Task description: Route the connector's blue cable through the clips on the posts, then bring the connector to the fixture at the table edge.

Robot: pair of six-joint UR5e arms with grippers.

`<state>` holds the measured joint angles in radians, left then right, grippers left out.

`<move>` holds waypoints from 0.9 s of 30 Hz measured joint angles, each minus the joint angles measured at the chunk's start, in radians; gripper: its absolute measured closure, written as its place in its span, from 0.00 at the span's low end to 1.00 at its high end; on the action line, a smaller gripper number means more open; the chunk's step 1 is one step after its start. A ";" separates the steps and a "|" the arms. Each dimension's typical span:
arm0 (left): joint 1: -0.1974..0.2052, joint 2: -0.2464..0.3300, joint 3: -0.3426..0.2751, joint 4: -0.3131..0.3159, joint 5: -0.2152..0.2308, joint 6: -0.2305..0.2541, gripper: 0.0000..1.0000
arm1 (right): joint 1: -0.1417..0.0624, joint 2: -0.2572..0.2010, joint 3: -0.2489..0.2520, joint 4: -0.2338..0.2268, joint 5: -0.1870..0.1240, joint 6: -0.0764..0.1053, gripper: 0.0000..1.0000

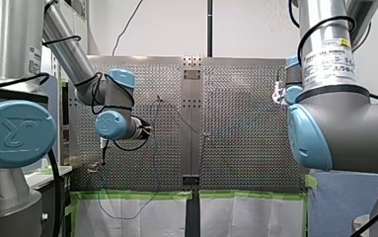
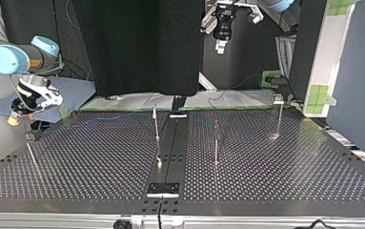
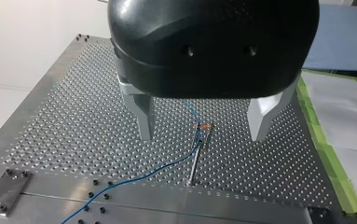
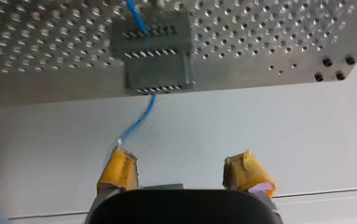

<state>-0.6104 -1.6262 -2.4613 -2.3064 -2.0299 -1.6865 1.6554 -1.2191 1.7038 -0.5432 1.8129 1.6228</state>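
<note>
In the left wrist view my left gripper [image 3: 202,138] hangs open above the table, its metal fingers [image 3: 144,116] spread either side of a thin post [image 3: 195,161]. The blue cable [image 3: 134,177] passes through the clip [image 3: 204,126] at that post's top and runs off over the plate. In the right wrist view my right gripper [image 4: 181,170] is open, with nothing between its yellow pads [image 4: 118,170]. Ahead of it a dark grey connector block [image 4: 155,56] sits at the table edge. The blue cable [image 4: 141,119] trails from the block towards one pad.
Thin posts [image 2: 156,124] [image 2: 216,143] [image 2: 279,114] stand on the perforated table [image 2: 99,162]. A black strip [image 2: 170,148] runs down its middle. My right gripper [image 2: 15,117] is at the top view's left edge, my left gripper [image 2: 221,46] high at the back.
</note>
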 joint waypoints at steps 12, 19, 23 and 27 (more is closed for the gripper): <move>0.000 0.000 0.000 -0.005 0.000 -0.045 0.00 | 0.097 -0.025 0.027 0.023 0.097 -0.060 0.00; 0.001 0.000 0.000 -0.009 -0.002 -0.057 0.00 | 0.153 -0.025 0.027 0.052 0.089 -0.069 0.00; 0.003 0.000 0.000 -0.019 -0.016 -0.067 0.00 | 0.188 -0.024 0.028 0.085 0.056 -0.085 0.00; 0.005 0.000 0.000 -0.020 -0.025 -0.073 0.00 | 0.222 -0.024 0.035 0.116 0.036 -0.100 0.00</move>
<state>-0.6056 -1.6262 -2.4615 -2.3266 -2.0552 -1.7597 1.8771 -1.2429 1.7387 -0.4270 1.8488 1.5227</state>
